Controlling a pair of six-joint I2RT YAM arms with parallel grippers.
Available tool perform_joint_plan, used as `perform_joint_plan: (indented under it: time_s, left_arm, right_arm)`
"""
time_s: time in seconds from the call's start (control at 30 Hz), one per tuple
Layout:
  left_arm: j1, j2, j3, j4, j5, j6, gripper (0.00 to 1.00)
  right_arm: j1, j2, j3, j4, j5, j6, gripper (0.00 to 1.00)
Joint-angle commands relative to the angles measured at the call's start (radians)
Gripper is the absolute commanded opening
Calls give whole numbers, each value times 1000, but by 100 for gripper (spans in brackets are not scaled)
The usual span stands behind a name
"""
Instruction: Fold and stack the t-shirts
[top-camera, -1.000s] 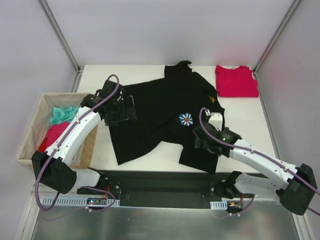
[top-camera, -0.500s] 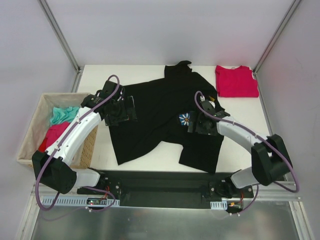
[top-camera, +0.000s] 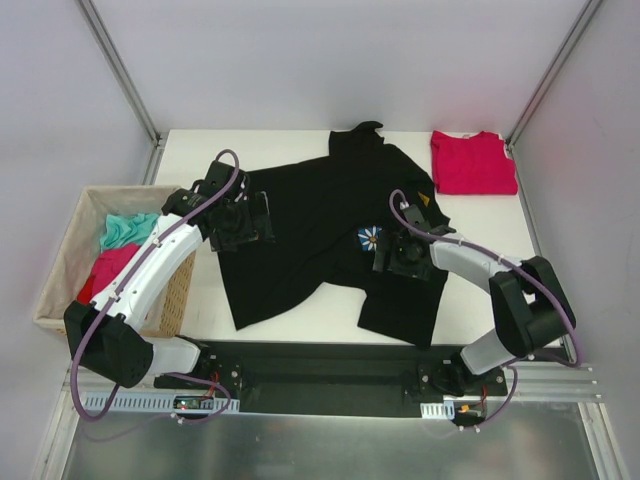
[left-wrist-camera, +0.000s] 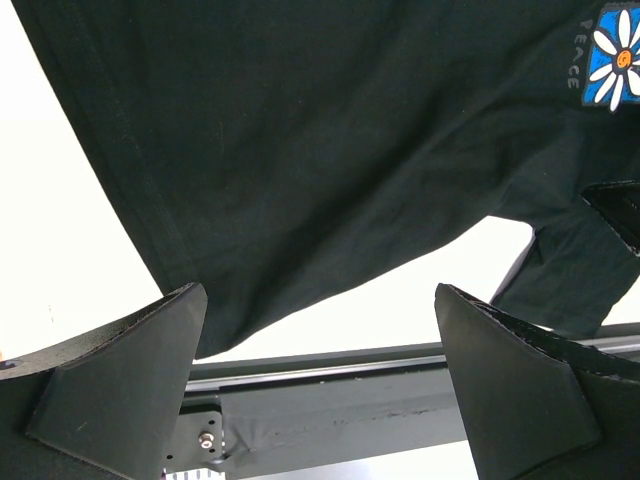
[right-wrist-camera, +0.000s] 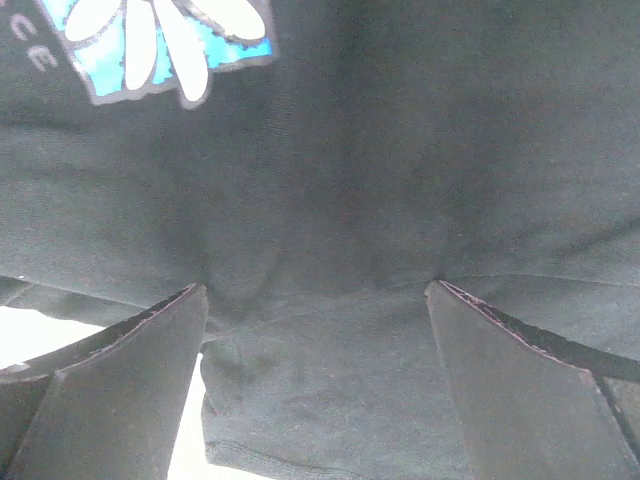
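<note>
A large black t-shirt (top-camera: 320, 210) lies spread and rumpled across the white table (top-camera: 490, 240), a daisy emblem (top-camera: 372, 238) on its right part. A red t-shirt (top-camera: 473, 163) lies folded flat at the back right corner. My left gripper (top-camera: 243, 222) hangs open over the black shirt's left side; in the left wrist view the left gripper (left-wrist-camera: 318, 290) is above the hem of the black cloth (left-wrist-camera: 300, 130) with nothing between its fingers. My right gripper (top-camera: 393, 250) stands open just right of the emblem; in the right wrist view the right gripper (right-wrist-camera: 315, 288) presses down on the black fabric (right-wrist-camera: 330, 200), emblem (right-wrist-camera: 160, 40) at top left.
A woven tan basket (top-camera: 66, 262) stands off the table's left edge with teal cloth (top-camera: 128, 230) and pink cloth (top-camera: 112, 266) inside. The dark mounting rail (top-camera: 320, 362) runs along the near edge. Grey walls and metal posts close in the back and sides.
My right arm came down and slightly left onto the black shirt beside the emblem. The left arm stayed still. Both grippers stayed open.
</note>
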Motion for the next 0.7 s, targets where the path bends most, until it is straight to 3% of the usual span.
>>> perform_joint_plan:
  time_s: [0.0,0.47,0.67]
  left_arm:
    - [-8,0,6,6,25,9,99]
    - [-8,15,7,9,31,1,99]
    - [-8,19,7,15,37,-3,99]
  right_arm:
    - [-33,-25,-75,-12,-67,50,97]
    - [-168,-256,-258,-42,-126,58,97]
    - [-308,-371,-317,-96,-121,5,97]
